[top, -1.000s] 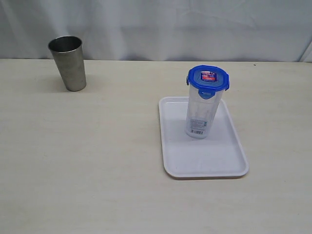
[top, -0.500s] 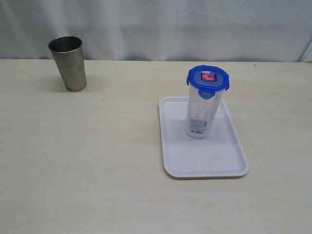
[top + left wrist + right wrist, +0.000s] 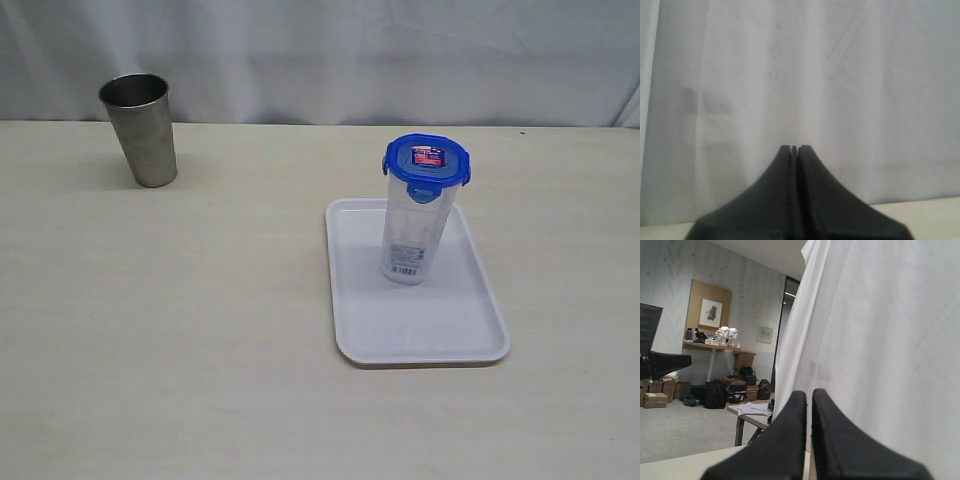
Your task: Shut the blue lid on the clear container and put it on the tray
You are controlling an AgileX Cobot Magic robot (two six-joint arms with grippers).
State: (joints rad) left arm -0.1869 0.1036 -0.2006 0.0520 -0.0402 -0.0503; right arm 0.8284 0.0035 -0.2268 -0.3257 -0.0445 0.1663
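1. Two grippers, both clenched on nothing. The left gripper [image 3: 794, 148] has its fingers pressed flat together with only a seam between them. The right gripper [image 3: 809, 392] shows its fingers meeting along a thin slit.
2. Ahead of the left gripper hangs a white curtain [image 3: 790, 75], with a strip of pale table [image 3: 930, 220] at its foot.
3. Ahead of the right gripper is the curtain's edge. Past that edge lies a room with a wall shelf [image 3: 710, 345], boxes on the floor and a desk.
4. Neither gripper shows in the exterior view, and neither wrist view shows the container [image 3: 410, 240], so it stands apart from both.
5. On the right gripper's side of the table, the container stands upright on the tray [image 3: 440, 335], in the half of the tray nearer the curtain.
6. On top of the container sits the lid [image 3: 426, 163]. The flaps that show are folded down over the rim, and the red-and-white sticker faces up.
7. Near the container's base is a white barcode label.
8. On the left gripper's side, a steel cup [image 3: 142, 130] stands upright close to the curtain, well apart from the tray.
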